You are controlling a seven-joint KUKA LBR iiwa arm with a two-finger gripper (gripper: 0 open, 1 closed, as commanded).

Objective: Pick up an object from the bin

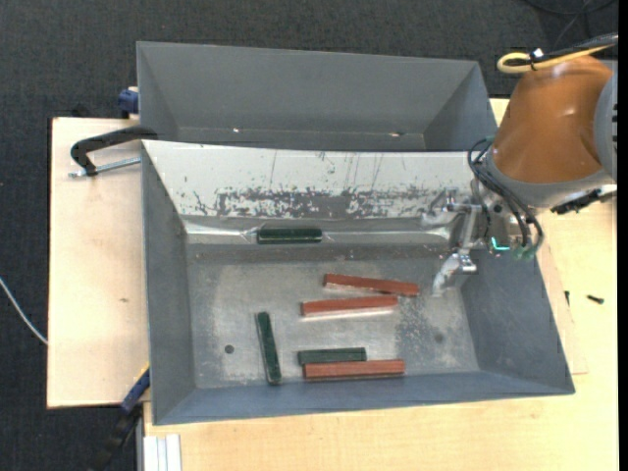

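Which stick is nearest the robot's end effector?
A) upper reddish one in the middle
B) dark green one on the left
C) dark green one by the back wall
A: the upper reddish stick ends just left of the end effector.

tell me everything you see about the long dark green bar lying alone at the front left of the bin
The long, thin dark green rectangular bar looks like matte plastic or painted wood, plain, with squared ends. It lies flat on the floor of the grey metal bin, front left, running front to back, its near end slightly rightward. Nothing touches it; a shorter dark green block lies to its right, a gap between them.
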